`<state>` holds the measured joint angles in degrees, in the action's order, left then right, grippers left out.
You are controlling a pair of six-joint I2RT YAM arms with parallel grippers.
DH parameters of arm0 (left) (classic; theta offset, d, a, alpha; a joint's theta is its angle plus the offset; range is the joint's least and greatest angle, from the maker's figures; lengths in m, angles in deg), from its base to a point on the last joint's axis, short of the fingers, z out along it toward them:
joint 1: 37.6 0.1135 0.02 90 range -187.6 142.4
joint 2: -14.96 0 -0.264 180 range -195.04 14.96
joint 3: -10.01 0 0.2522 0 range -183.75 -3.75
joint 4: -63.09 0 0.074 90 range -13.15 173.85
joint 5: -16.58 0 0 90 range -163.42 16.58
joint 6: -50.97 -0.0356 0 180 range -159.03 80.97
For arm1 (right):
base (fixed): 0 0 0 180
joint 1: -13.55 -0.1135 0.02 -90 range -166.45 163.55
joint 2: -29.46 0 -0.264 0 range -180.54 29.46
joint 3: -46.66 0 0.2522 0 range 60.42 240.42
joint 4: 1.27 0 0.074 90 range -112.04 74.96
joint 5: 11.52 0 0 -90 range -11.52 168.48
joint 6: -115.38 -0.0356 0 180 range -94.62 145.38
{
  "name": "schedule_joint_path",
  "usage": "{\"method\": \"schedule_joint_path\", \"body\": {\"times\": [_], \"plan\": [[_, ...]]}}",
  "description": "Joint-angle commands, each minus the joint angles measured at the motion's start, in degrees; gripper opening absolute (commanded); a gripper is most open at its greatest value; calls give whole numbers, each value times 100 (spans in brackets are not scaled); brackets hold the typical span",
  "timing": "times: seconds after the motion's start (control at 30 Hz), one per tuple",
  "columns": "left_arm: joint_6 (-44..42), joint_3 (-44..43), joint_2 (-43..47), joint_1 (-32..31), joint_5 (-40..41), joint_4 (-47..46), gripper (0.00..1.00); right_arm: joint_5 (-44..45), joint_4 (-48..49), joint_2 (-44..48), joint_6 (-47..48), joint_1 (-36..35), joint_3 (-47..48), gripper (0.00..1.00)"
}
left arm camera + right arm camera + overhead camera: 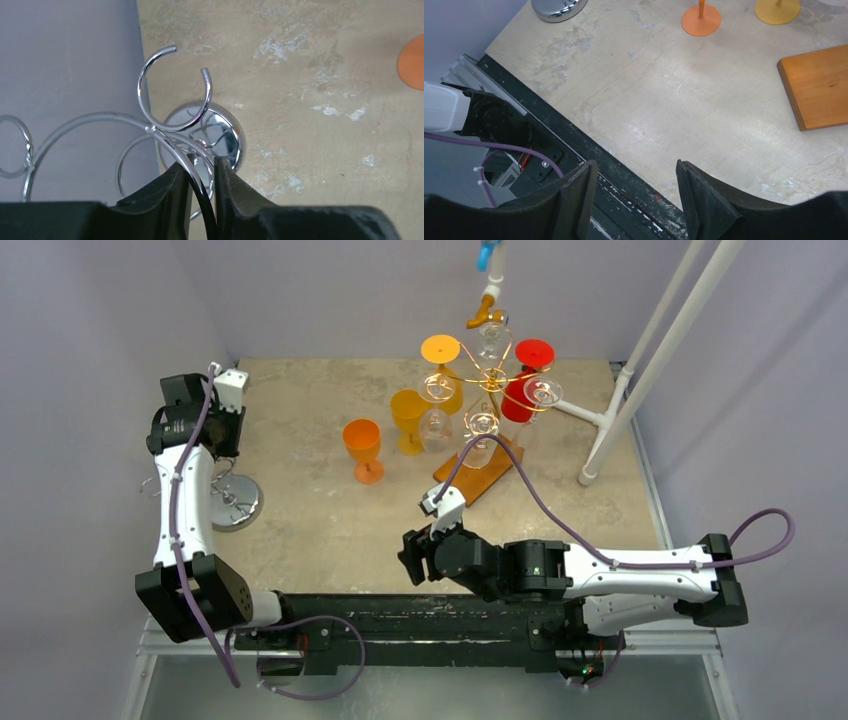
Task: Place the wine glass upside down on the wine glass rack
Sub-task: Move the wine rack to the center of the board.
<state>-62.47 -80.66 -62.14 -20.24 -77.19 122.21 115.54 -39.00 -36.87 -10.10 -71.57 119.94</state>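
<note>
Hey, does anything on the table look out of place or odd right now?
Yes. The chrome rack sits right at the left edge of the table, with its wire loops reaching out past that edge. The left hand is clamped on one of its wires. Nothing looks spilled or broken.

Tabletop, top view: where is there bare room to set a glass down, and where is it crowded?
Bare: the stretch between the chrome rack and the orange goblet, and the patch between the wooden base and the white pipe frame. Crowded: around the gold rack, with hung glasses and the yellow goblet.
</note>
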Motion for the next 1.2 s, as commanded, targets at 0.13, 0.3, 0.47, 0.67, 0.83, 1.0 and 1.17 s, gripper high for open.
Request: {"method": "schedule_joint_path", "body": {"times": [0.13,0.3,0.47,0.67,0.83,1.0,1.17], "plan": [[606,-350,158,34,-1648,586,1,221,-46,57,-84,-22,273,66],[887,-326,277,-35,-2064,631,0,364,-47,122,-29,-9,206,66],[1430,-334,419,-441,-2318,583,0,399,-13,208,-49,51,56,66],[2282,-225,594,-1290,-2390,261,0,451,4,441,-140,158,-210,66],[2505,-149,503,-1629,-2211,177,0,469,-86,709,-180,214,-406,67],[2434,218,608,-1800,-2014,1,0,416,-209,872,-165,233,-485,68],[2457,350,597,-1980,-1987,-44,21,336,-409,822,-104,242,-390,73]]}}
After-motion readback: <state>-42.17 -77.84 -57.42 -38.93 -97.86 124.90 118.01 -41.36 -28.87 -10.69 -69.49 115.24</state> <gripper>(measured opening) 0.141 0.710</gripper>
